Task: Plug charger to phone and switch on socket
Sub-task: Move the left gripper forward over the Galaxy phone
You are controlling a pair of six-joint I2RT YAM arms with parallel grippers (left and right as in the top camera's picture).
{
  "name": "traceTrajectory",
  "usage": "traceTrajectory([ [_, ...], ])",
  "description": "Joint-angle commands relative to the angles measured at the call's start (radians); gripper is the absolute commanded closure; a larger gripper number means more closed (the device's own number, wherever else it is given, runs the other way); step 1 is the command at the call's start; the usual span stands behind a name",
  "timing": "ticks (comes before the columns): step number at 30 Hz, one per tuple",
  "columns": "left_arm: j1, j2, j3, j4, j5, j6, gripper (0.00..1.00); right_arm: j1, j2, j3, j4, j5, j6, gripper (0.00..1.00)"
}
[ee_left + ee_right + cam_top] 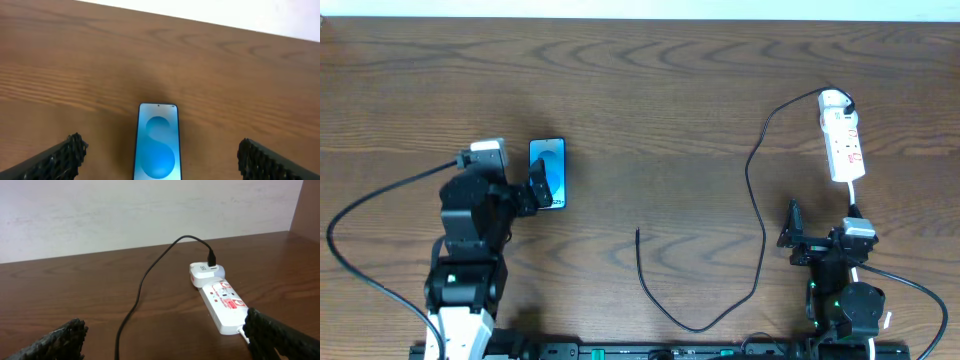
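Note:
The phone [547, 172] lies flat left of centre, its blue screen up. In the left wrist view the phone [157, 125] lies between my spread fingers. My left gripper [535, 190] [160, 150] hangs open over its near end, not touching it. The socket [842, 140] [225, 302] lies at the back right. The charger [757, 210] [137, 295] runs from a white adapter [205, 272] on the socket's far end, loops down the table and ends in a free plug tip [638, 233] near the centre. My right gripper [820, 225] [164, 325] is open and empty, just short of the socket.
A white cord [851, 200] leaves the socket's near end towards my right arm. My right finger [280, 335] overlaps that end in the right wrist view. A pale wall [150, 210] stands behind the wooden table [650, 100].

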Motion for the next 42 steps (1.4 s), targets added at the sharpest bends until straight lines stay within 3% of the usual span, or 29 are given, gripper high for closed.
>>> traceTrajectory([
  [1, 0.004, 0.039, 0.074, -0.021, 0.012, -0.002, 0.01, 0.013, -0.007, -0.002, -0.003, 0.008, 0.013, 0.01],
  [25, 0.003, 0.376, 0.467, -0.437, 0.065, 0.004, 0.01, 0.013, -0.007, -0.002, -0.003, 0.008, 0.013, 0.01],
  [37, 0.003, 0.649, 0.805, -0.768, 0.064, 0.047, 0.01, 0.013, -0.007, -0.002, -0.003, 0.008, 0.013, 0.01],
  [42, -0.006, 0.745, 0.869, -0.834, 0.043, 0.047, 0.01, 0.013, -0.007, -0.002, -0.003, 0.008, 0.013, 0.01],
])
